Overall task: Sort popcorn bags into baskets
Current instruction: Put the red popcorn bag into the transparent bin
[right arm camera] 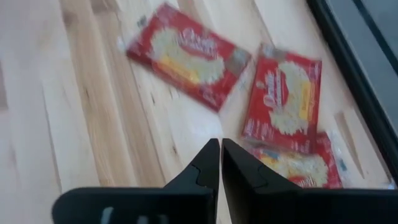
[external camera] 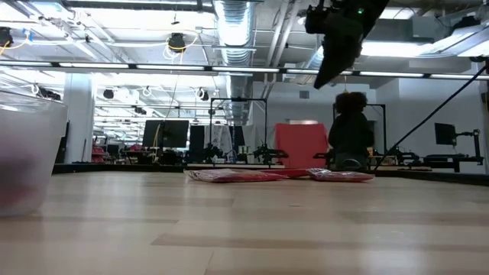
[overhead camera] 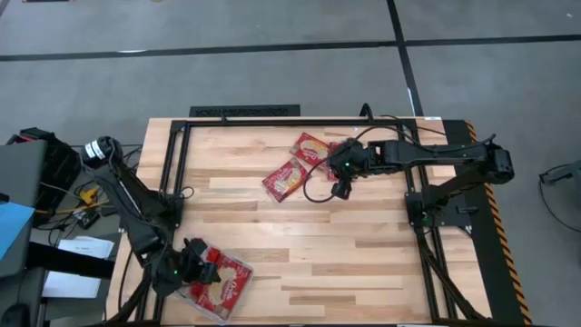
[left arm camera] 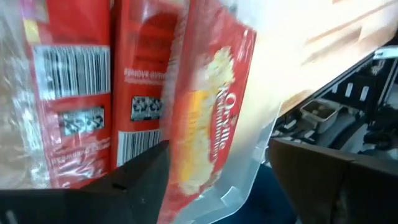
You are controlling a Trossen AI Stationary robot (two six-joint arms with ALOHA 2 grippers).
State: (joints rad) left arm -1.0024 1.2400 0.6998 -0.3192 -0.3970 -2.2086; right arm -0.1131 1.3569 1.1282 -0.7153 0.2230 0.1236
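Note:
A clear tray (overhead camera: pixel 238 283) sits near the table's near-left corner with several red popcorn bags (overhead camera: pixel 216 277) in it. In the left wrist view these bags (left arm camera: pixel 74 93) show their barcodes, and one bag (left arm camera: pixel 211 124) leans against the tray's clear wall (left arm camera: pixel 252 177). My left gripper (left arm camera: pixel 217 186) is open over the tray, one finger on each side of that bag and wall. Three more bags (overhead camera: pixel 284 179) (overhead camera: pixel 311 148) (right arm camera: pixel 298 165) lie flat on the far-middle table. My right gripper (right arm camera: pixel 219 155) is shut and empty, hanging well above the table just right of them. My left gripper stands open around the leaning bag (left arm camera: pixel 186 168) and the tray's corner wall. One finger (left arm camera: pixel 146 180) is right beside the bag's face. Whether it touches the bag I cannot tell.
Bare wood lies between the tray and the loose bags (external camera: pixel 229 175). A black frame (overhead camera: pixel 245 112) runs along the table's far edge, with rails down both sides. A loose cable (overhead camera: pixel 313 193) droops beside my right gripper. A person (external camera: pixel 351 130) is in the room behind the table.

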